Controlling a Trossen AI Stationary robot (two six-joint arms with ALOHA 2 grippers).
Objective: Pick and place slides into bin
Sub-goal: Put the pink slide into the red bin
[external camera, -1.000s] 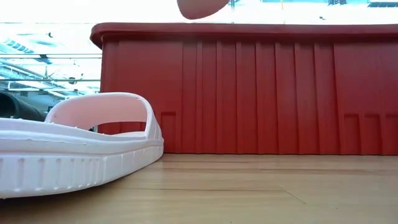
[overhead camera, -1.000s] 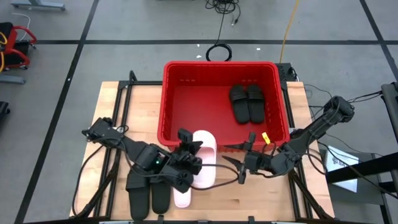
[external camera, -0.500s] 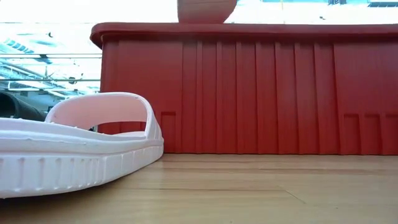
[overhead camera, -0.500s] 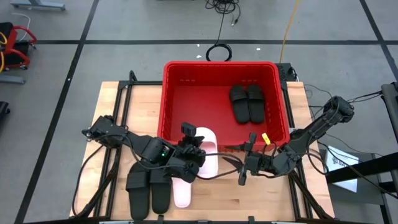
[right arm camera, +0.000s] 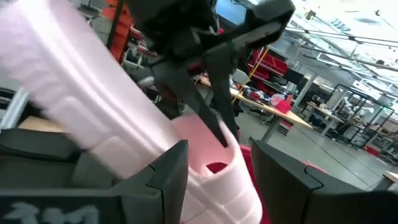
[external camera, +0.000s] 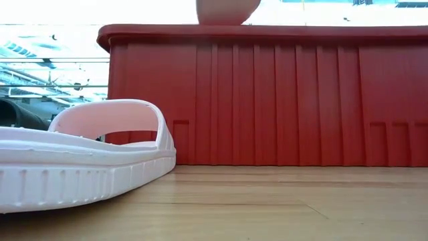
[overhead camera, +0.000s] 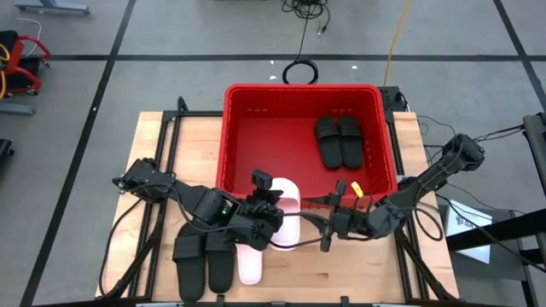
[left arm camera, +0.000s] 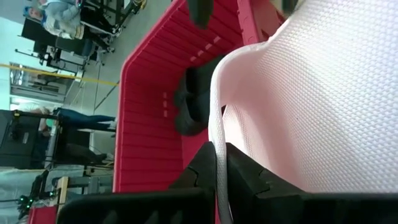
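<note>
Left gripper, jaws clenched on a pink slide, has carried it nearer the red bin rim, centre frame. Right gripper jaws released alongside.

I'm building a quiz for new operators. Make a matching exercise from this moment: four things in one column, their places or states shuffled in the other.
1. left claw
2. right claw
3. black pair
4. pink slide on table

a. inside the bin
b. open
c. shut on a pink slide at the bin's near rim
d. lying flat in front of the bin

Pairs: 1-c, 2-b, 3-a, 4-d
</note>
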